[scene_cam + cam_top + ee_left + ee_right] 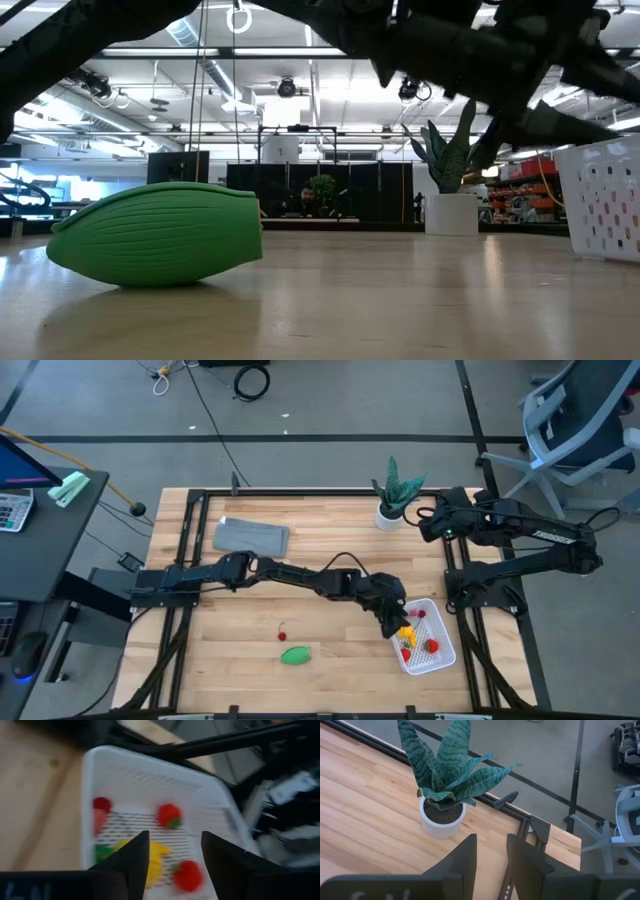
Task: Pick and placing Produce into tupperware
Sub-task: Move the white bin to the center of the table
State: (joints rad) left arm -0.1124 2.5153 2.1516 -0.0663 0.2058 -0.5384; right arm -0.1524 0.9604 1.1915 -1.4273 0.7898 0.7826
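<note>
White plastic, the basket sits near the table's 4 o'clock corner, and I see my left gripper hanging over its 10 o'clock side with jaws spread and empty above the red and yellow pieces already inside. Out on the bare wood, a green oval piece and a small red one lie toward 6 o'clock, well apart from the basket. My right gripper waits at about 1 o'clock just beside the potted plant, fingers a little apart and holding nothing.
</note>
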